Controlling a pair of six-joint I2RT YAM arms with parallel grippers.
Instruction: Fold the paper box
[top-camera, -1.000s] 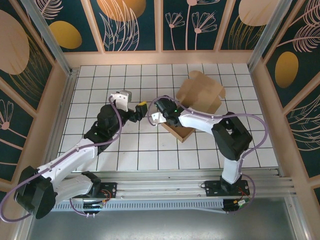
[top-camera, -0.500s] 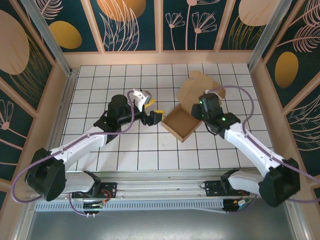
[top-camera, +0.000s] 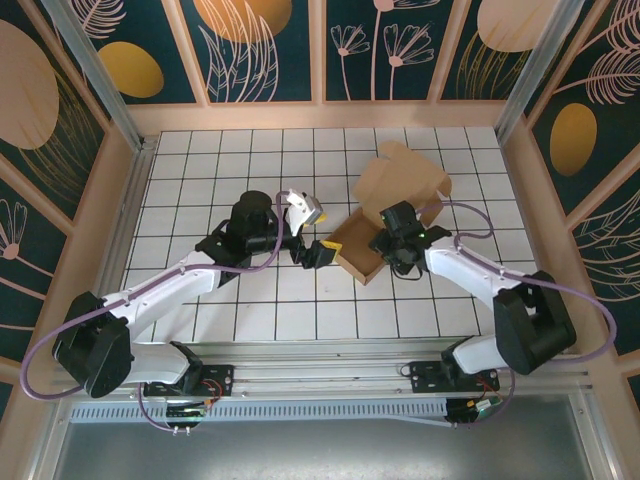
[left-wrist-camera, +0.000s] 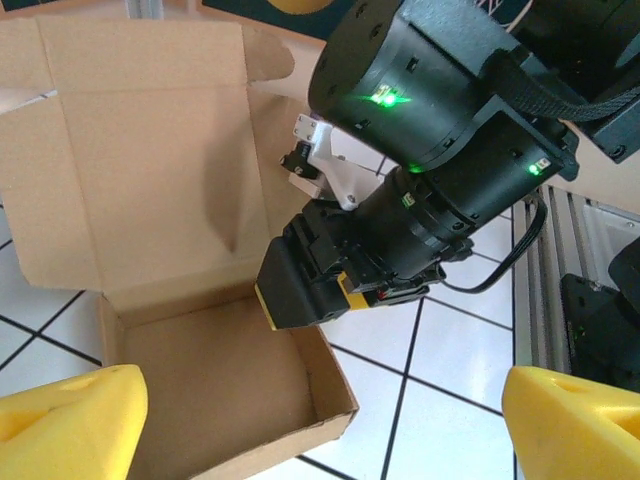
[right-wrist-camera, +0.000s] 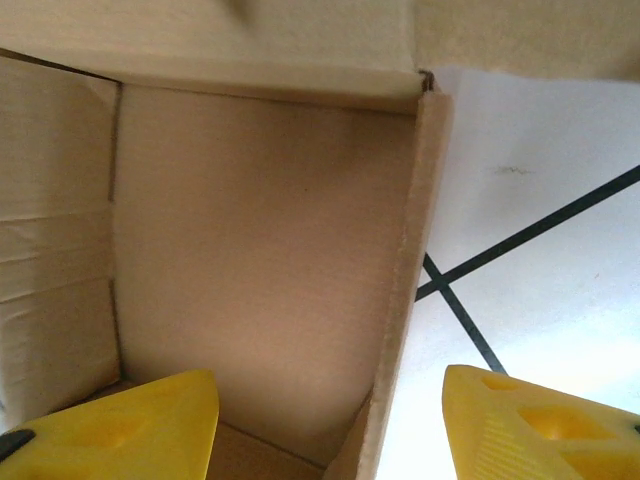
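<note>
The paper box (top-camera: 352, 243) is an open tan tray on the tiles, its lid flap (top-camera: 400, 180) standing up behind it. My left gripper (top-camera: 320, 232) is open just left of the tray's near-left corner; in the left wrist view its yellow fingertips (left-wrist-camera: 62, 422) frame the box (left-wrist-camera: 200, 390) with nothing held. My right gripper (top-camera: 383, 248) hangs over the tray's right side. In the right wrist view it (right-wrist-camera: 330, 420) is open, straddling a side wall (right-wrist-camera: 405, 300) of the box (right-wrist-camera: 260, 250), with one finger inside and one outside.
White tiled floor (top-camera: 260, 300) with black grid lines surrounds the box. Patterned walls enclose the workspace on three sides. A metal rail (top-camera: 330, 365) with both arm bases runs along the near edge. The right arm's black wrist (left-wrist-camera: 440, 120) looms close in the left wrist view.
The right gripper swung from the box's left side to its right, then down onto the right wall. The left gripper moved right toward the box's near-left corner.
</note>
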